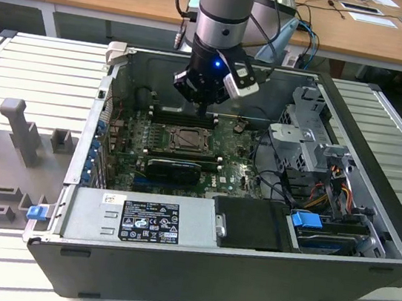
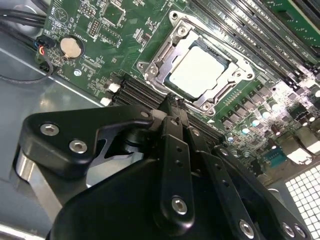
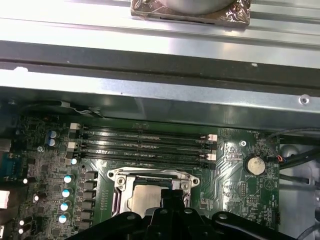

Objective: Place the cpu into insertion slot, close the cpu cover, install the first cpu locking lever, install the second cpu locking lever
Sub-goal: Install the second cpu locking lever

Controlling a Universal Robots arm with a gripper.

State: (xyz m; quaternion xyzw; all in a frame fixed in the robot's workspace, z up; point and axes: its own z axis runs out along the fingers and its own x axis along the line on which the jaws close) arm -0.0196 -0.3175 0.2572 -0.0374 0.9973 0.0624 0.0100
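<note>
Looking at the exterior view, I have the gripper (image 1: 205,108) hanging inside the open computer case (image 1: 371,219), just above the insertion slot (image 1: 185,140), positioned to work on it. In the second wrist view the fingers (image 2: 172,117) are pressed together and empty, their tips at the slot's edge; the cpu (image 2: 201,71) already sits seated beyond them, framed by the cpu cover (image 2: 165,57). In the first wrist view the cpu (image 3: 145,197) lies just ahead of the fingertips, memory slots (image 3: 145,145) farther on.

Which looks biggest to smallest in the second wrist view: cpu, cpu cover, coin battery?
1. cpu cover, framing the chip.
2. cpu, inside the cover's cut-out.
3. coin battery, clearly smallest.
</note>
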